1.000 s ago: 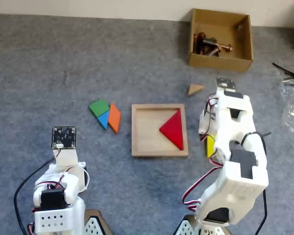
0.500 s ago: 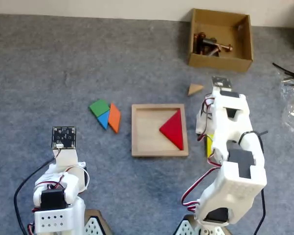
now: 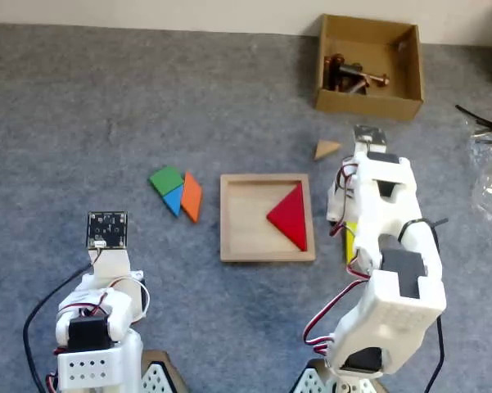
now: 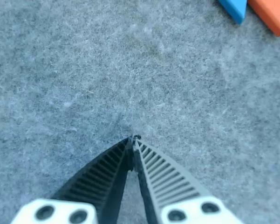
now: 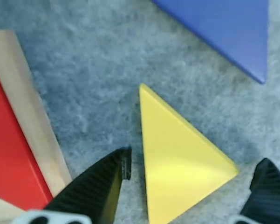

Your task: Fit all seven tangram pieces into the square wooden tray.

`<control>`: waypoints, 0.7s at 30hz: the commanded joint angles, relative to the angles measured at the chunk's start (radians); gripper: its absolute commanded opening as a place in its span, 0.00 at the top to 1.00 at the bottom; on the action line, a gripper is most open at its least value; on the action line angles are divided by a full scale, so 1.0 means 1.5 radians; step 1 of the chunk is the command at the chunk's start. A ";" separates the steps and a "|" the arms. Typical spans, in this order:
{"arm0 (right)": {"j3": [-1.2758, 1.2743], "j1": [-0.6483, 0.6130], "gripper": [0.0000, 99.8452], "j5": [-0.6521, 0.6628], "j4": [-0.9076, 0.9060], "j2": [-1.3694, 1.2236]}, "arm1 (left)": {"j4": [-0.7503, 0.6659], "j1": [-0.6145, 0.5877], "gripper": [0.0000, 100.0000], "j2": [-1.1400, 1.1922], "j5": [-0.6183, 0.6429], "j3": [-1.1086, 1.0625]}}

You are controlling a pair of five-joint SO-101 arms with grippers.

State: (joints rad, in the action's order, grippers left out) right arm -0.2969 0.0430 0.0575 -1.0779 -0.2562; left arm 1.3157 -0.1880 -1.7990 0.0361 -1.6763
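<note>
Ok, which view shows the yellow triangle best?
Right wrist view: the yellow triangle lies whole between the fingers of the open right gripper. The high view catches a sliver of it beside the right arm.

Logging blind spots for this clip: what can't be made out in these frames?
High view: the right arm covers most of the yellow triangle.
Right wrist view: the picture's edge cuts off the blue piece.
High view: items in the cardboard box are too small to identify.
</note>
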 commanded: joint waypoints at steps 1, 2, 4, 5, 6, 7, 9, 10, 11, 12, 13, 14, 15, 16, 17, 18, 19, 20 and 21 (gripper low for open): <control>0.005 -0.013 0.63 0.005 0.018 0.010 | 0.005 -0.006 1.00 0.005 0.001 -0.014; 0.005 -0.013 0.64 0.005 0.018 0.010 | 0.005 -0.006 1.00 0.005 0.001 -0.014; 0.005 -0.013 0.66 0.005 0.020 0.010 | 0.005 -0.006 1.00 0.005 0.001 -0.014; 0.005 -0.013 0.66 0.005 0.021 0.010 | 0.005 -0.006 1.00 0.005 0.001 -0.014; 0.005 -0.013 0.66 0.005 0.021 0.010 | 0.005 -0.006 1.00 0.005 0.001 -0.014; 0.005 -0.013 0.66 0.005 0.021 0.010 | 0.005 -0.006 1.00 0.005 0.001 -0.014; 0.005 -0.013 0.66 0.005 0.021 0.010 | 0.005 -0.006 1.00 0.005 0.001 -0.014; 0.005 -0.013 0.66 0.005 0.021 0.010 | 0.005 -0.006 1.00 0.005 0.001 -0.014; 0.005 -0.013 0.66 0.004 0.021 0.010 | 0.005 -0.006 1.00 0.005 0.001 -0.014; 0.005 -0.013 0.66 0.004 0.021 0.010 | 0.005 -0.006 1.00 0.005 0.001 -0.014; 0.005 -0.013 0.66 0.001 0.021 0.010 | 0.005 -0.006 1.00 0.005 0.001 -0.014; 0.005 -0.013 0.66 0.000 0.021 0.010 | 0.005 -0.006 1.00 0.005 0.001 -0.014; 0.005 -0.013 0.66 0.000 0.021 0.010 | 0.005 -0.006 1.00 0.005 0.001 -0.014; 0.005 -0.013 0.66 0.000 0.020 0.010 | 0.005 -0.006 1.00 0.005 0.001 -0.014; 0.005 -0.013 0.66 0.000 0.019 0.010 | 0.005 -0.006 1.00 0.005 0.001 -0.014; 0.005 -0.013 0.67 0.000 0.019 0.010 | 0.005 -0.006 1.00 0.005 0.001 -0.014; 0.005 -0.013 0.68 0.000 0.019 0.010 | 0.005 -0.006 1.00 0.005 0.001 -0.014; 0.005 -0.013 0.69 0.001 0.019 0.010 | 0.005 -0.006 1.00 0.005 0.001 -0.014; 0.005 -0.013 0.71 0.001 0.019 0.010 | 0.005 -0.006 1.00 0.005 0.001 -0.014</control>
State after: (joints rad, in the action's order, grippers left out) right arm -0.2969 0.0430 0.0575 -1.0717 -0.2562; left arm 1.3157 -0.1880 -1.7990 0.0361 -1.6763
